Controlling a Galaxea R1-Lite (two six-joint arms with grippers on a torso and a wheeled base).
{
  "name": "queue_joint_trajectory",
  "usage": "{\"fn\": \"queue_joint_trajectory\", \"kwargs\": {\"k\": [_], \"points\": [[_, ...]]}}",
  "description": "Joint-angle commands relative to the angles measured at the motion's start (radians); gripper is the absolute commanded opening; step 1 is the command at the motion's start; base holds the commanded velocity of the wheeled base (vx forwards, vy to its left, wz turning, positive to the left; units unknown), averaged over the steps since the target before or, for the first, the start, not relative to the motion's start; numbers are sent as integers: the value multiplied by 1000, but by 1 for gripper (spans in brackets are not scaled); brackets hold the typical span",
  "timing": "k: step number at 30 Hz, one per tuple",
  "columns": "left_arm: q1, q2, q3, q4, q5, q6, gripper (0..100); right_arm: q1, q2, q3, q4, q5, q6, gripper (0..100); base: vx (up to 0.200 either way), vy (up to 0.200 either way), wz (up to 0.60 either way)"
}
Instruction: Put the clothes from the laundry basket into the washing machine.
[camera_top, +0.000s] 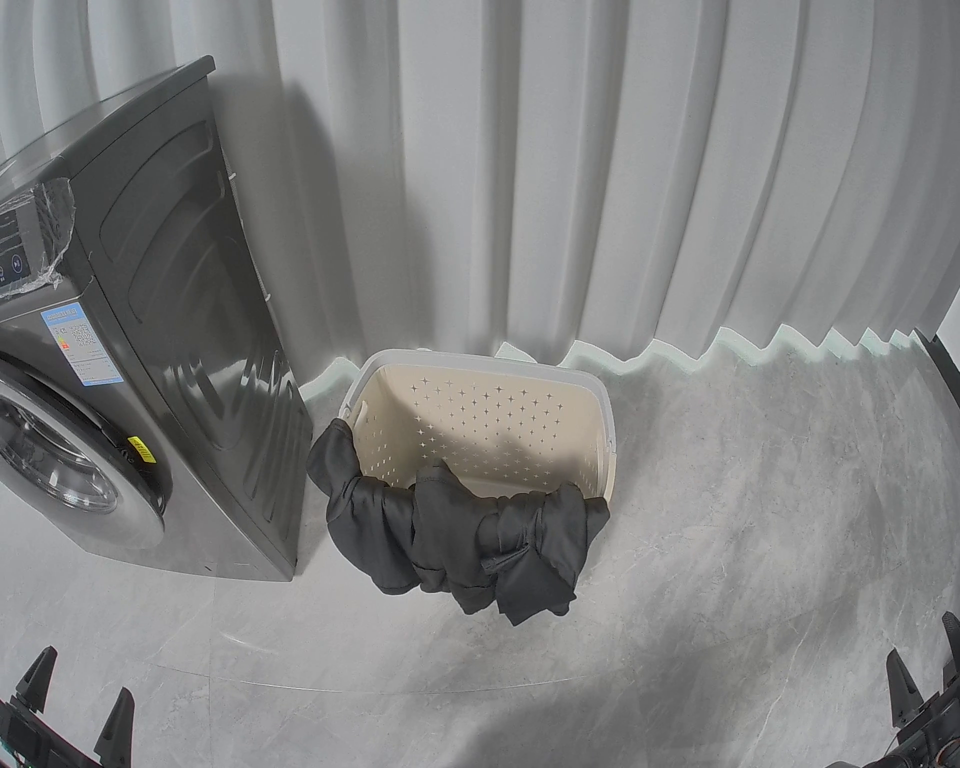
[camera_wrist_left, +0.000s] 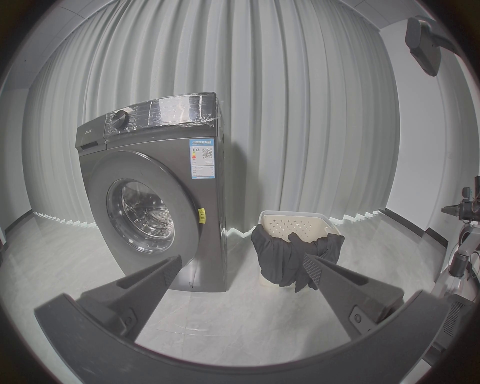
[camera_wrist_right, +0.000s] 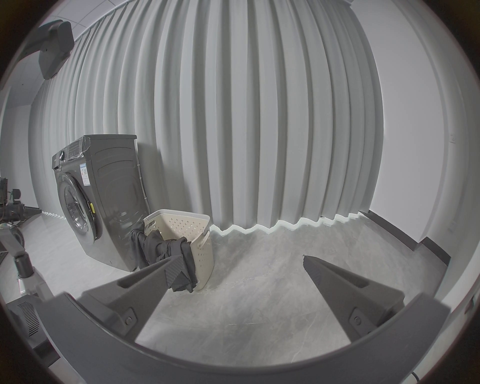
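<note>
A cream laundry basket (camera_top: 560, 385) stands on the floor against the curtain, just right of the washing machine (camera_top: 170, 330). Dark grey clothes (camera_top: 455, 535) hang over its near rim and left corner. The machine's round door (camera_wrist_left: 142, 215) is closed. My left gripper (camera_top: 78, 700) sits open at the bottom left, well short of the basket, with nothing between its fingers. At the bottom right my right gripper (camera_top: 925, 665) also stands open and empty. From the wrists, the basket (camera_wrist_left: 295, 224) (camera_wrist_right: 182, 225) and the clothes (camera_wrist_left: 290, 257) (camera_wrist_right: 167, 252) appear far beyond each open gripper (camera_wrist_left: 242, 265) (camera_wrist_right: 240, 265).
A pleated white curtain (camera_top: 620, 170) closes off the back. Bare grey marble floor (camera_top: 760, 520) spreads right of the basket and between it and me. A dark baseboard (camera_wrist_right: 400, 235) runs along the right wall.
</note>
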Motion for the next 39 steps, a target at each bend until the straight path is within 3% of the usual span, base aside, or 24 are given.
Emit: {"fn": "queue_joint_trajectory", "kwargs": {"k": [1,39], "points": [[0,-16,16,0,0,-2,100,0,-17,18,-1,0,0,100,0,200,0],[0,-16,16,0,0,-2,100,0,-17,18,-1,-1,0,100,0,200,0]]}}
